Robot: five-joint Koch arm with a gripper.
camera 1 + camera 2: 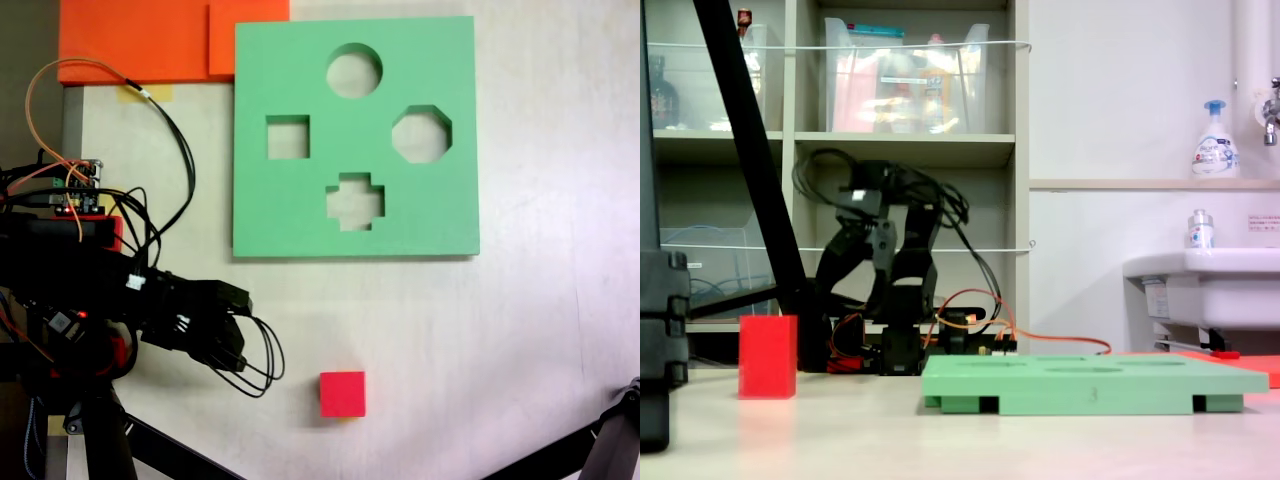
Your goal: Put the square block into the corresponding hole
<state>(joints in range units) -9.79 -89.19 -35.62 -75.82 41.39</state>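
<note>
Block (342, 393) sits free near the tabletop's (540, 330) front edge; my end effector (232, 340), jaw state unclear, should descend square over it, then head for the hole (288, 138).

My black arm (120, 290) trails orange and black wires (170, 130) beside a plain bright red cube (342, 393), green foam board (300, 215) and orange slabs (130, 40).
</note>
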